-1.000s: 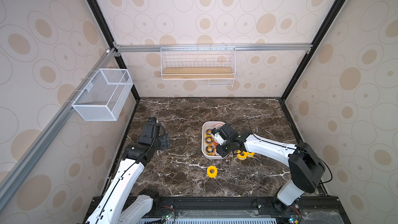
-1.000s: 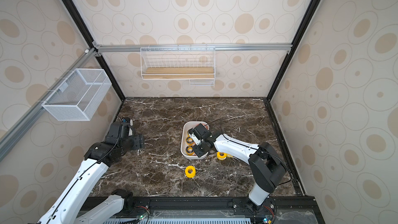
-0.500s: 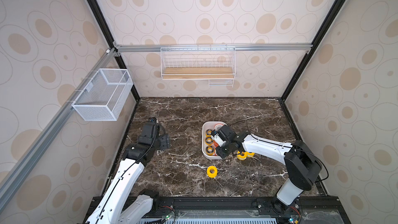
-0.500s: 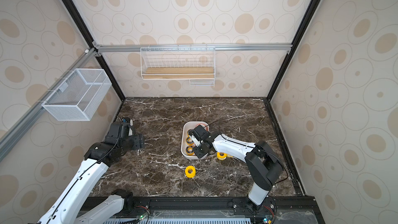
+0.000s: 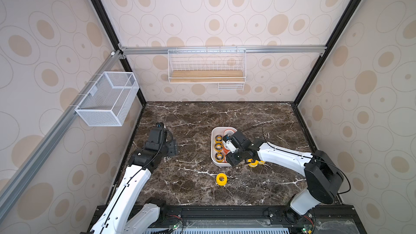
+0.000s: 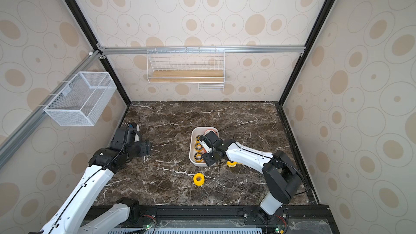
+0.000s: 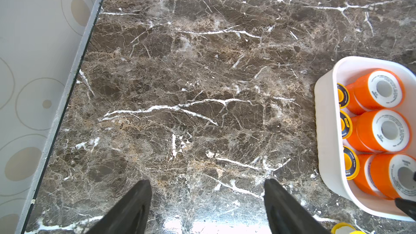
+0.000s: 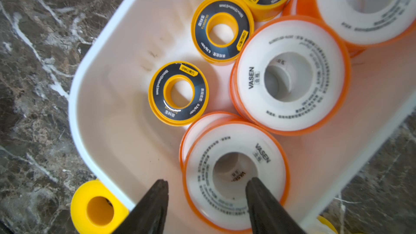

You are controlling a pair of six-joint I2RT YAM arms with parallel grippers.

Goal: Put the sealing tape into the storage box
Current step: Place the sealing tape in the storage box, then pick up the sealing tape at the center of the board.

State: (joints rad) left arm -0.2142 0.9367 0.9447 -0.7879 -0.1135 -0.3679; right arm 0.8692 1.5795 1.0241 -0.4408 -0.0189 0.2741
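The white storage box (image 5: 212, 147) (image 6: 191, 147) stands mid-table and holds several spools of sealing tape. Yellow ones with dark faces (image 8: 179, 93) lie along one wall and orange-rimmed white ones (image 8: 290, 75) along the other. My right gripper (image 8: 207, 184) hangs open inside the box, one finger over the hole of an orange-rimmed spool (image 8: 265, 176) and the other finger clear of its rim. A solid yellow spool (image 5: 221, 179) (image 6: 198, 179) lies on the marble in front of the box. More yellow tape (image 5: 253, 163) sits under the right arm. My left gripper (image 7: 207, 183) is open over bare marble.
A white mesh basket (image 5: 108, 100) hangs on the left wall and a wire shelf with a wooden board (image 5: 207, 73) on the back wall. The left wall's foot (image 7: 67, 86) runs close beside my left gripper.
The right gripper's jaws have spread apart over the box while the arm has barely shifted. The left arm has not moved.
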